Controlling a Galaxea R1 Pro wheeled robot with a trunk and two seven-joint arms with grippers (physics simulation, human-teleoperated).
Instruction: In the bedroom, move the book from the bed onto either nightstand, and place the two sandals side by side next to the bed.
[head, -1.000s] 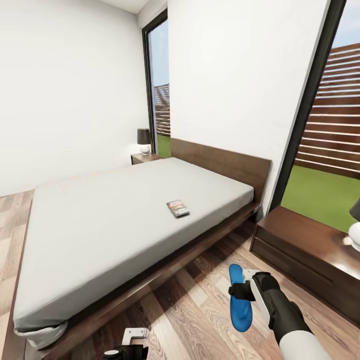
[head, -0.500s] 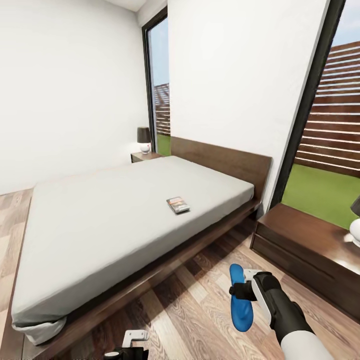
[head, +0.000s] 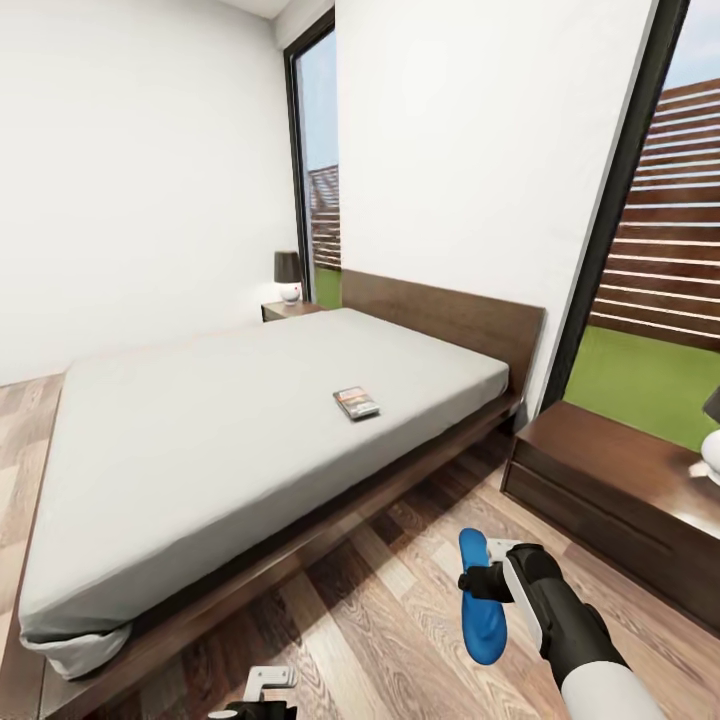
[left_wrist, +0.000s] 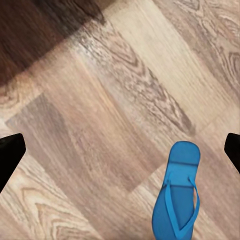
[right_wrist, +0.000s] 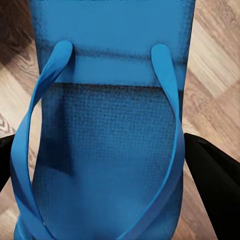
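The book lies flat on the pale-grey mattress of the bed, toward its near side. My right gripper is shut on one blue sandal, held flat above the wood floor; the right wrist view has this sandal between the dark fingers. Another sandal lies flat on the floor below my left gripper, which is open with nothing between its fingers. A nightstand stands right of the bed, and a second nightstand at the far side.
A white lamp stands on the near nightstand and a dark-shaded lamp on the far one. Tall windows flank the headboard wall. Bare plank floor runs between the bed frame and the near nightstand.
The whole view has shifted slightly, so the camera moved. My left gripper sits a little lower in the head view. The right gripper still holds the sandal the same way.
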